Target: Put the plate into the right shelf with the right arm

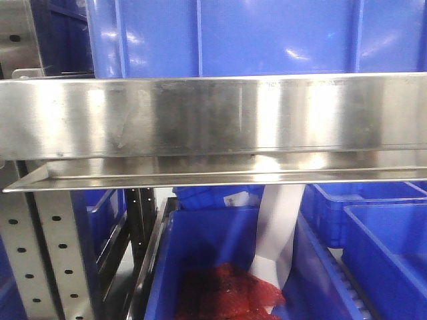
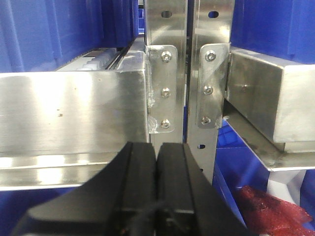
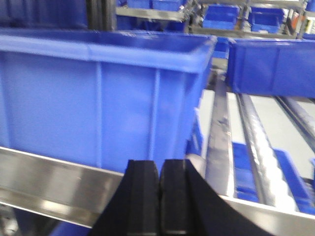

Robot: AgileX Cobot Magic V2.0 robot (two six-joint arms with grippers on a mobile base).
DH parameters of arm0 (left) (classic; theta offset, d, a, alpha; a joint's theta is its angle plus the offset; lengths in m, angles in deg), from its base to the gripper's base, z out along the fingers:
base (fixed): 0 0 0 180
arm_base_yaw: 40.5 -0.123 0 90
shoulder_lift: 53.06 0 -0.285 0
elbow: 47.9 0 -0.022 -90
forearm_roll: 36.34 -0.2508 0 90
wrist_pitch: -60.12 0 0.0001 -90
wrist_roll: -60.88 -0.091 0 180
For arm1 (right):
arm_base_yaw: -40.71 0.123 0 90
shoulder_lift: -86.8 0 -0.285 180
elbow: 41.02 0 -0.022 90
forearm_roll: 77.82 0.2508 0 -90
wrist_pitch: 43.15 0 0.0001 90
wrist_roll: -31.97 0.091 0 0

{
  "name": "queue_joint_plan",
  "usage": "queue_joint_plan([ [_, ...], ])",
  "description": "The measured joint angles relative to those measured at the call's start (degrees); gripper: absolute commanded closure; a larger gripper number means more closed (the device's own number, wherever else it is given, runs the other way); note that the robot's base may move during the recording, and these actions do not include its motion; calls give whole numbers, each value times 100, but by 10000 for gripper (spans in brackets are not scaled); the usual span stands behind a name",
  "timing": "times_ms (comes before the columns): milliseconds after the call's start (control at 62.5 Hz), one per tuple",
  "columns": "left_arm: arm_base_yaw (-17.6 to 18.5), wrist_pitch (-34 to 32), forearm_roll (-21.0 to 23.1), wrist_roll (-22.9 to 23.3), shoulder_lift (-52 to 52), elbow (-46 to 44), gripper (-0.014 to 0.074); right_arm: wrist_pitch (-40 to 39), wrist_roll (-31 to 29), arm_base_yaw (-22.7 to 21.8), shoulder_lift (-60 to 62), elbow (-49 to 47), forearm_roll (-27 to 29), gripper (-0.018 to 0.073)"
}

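Left wrist view: two perforated grey steel uprights [image 2: 166, 73] stand side by side, each with a three-screw bracket. The black left gripper [image 2: 156, 162] has its fingers pressed together, holding nothing. The shiny stainless-steel right shelf [image 1: 200, 117] spans the front view, one large blue plastic bin [image 1: 253, 37] on it and red mesh [image 1: 227, 293] in a bin beneath. The black right gripper [image 3: 159, 182] is likewise pressed together, empty, before that bin. The plate appears in no view.
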Motion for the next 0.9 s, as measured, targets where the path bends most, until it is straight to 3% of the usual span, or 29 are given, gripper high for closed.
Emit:
queue_joint_plan([
  [128,0,0,0,0,0,0,643,-485,-241,-629,162,451,200,530],
  [384,0,0,0,0,0,0,643,-1388,-878,-1680,776,1815,1174,530],
  [624,0,0,0,0,0,0,643,-1834,-960,-1846,1251,2875,1298,530],
  [896,0,0,0,0,0,0,643,-1998,-960,-1846,1295,2942,1306,530],
])
